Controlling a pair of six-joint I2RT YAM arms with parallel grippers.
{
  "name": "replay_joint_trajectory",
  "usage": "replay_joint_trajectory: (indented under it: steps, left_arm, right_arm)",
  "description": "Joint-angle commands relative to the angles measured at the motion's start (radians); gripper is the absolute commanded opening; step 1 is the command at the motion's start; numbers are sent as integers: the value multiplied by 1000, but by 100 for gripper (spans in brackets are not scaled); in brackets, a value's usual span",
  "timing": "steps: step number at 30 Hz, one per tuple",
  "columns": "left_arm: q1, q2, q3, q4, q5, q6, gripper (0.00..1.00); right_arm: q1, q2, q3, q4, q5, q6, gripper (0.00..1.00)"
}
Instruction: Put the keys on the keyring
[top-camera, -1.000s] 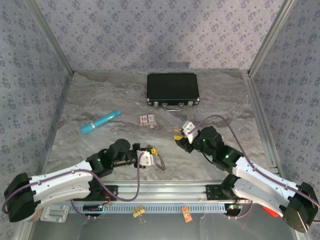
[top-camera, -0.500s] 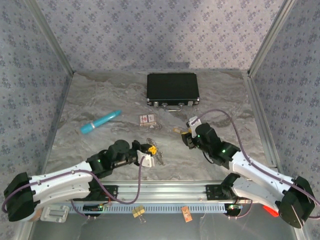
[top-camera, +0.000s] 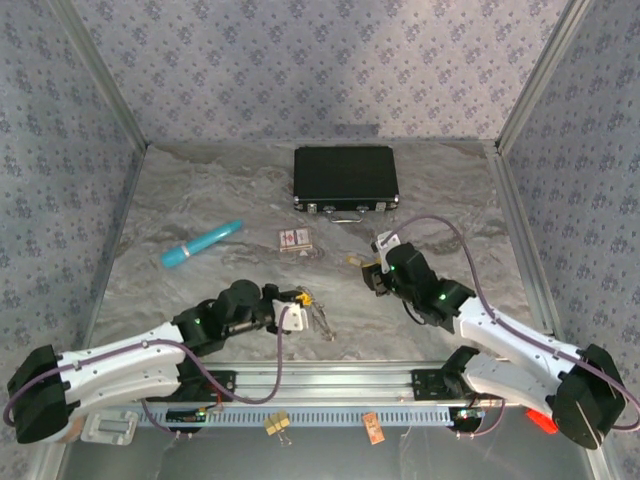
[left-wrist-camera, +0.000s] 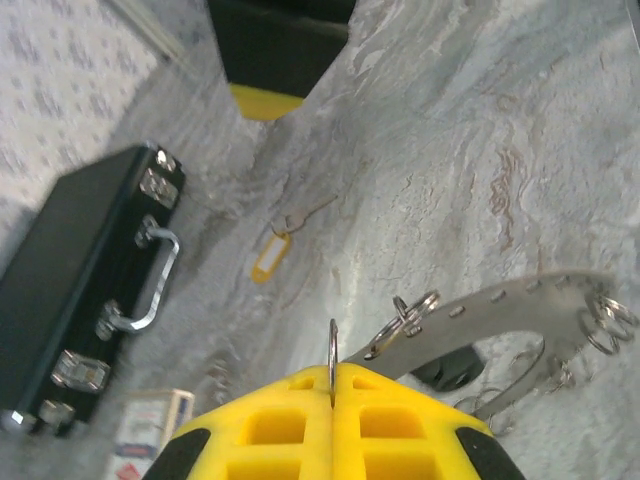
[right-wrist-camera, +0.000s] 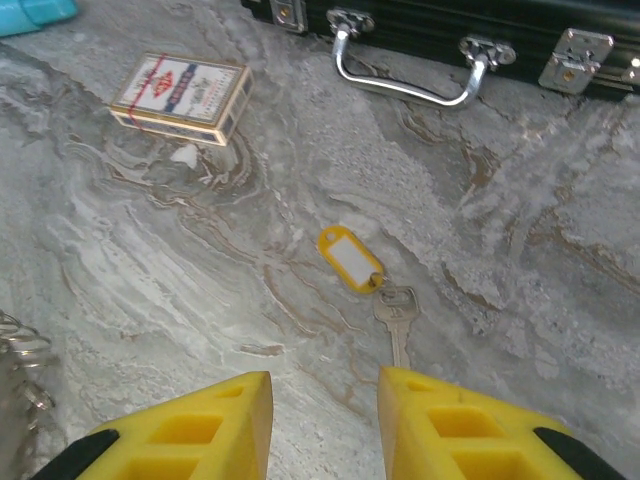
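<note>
A silvery key (right-wrist-camera: 397, 318) with a yellow tag (right-wrist-camera: 350, 258) lies flat on the marbled table, just ahead of my right gripper (right-wrist-camera: 325, 400). That gripper is open, and the key's blade runs under its right fingertip (right-wrist-camera: 440, 405). In the top view the tagged key (top-camera: 356, 261) sits just left of the right gripper (top-camera: 373, 272). My left gripper (left-wrist-camera: 332, 375) is shut on the keyring (left-wrist-camera: 332, 345), a thin metal loop that stands edge-on out of the yellow pads. In the top view the left gripper (top-camera: 300, 298) hovers near the table's front middle.
A curved metal strip hung with small rings (left-wrist-camera: 480, 315) hangs from the left gripper. A black case (top-camera: 345, 178) sits at the back, a red-and-white card box (top-camera: 295, 239) in front of it, and a turquoise tube (top-camera: 202, 243) to the left. Metal rails border the table.
My right gripper has moved down over the tagged key, and its jaws have narrowed slightly. The left gripper shifted slightly, still holding the ring.
</note>
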Motion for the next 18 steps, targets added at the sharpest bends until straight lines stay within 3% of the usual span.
replay_joint_trajectory:
  steps: [1,8,14,18]
  left_arm:
    - [15,4,64,-50,-2,-275,0]
    - [47,10,84,-88,-7,-551,0]
    - [64,23,110,-99,-17,-615,0]
    - [67,33,116,-95,4,-614,0]
  right_arm:
    - [-14,42,52,-65,56,87,34]
    - [-70,267,169,-148,31,254,35]
    - [-87,511,352,-278,64,350,37]
    - [-93,606,444,-323,29,201,30]
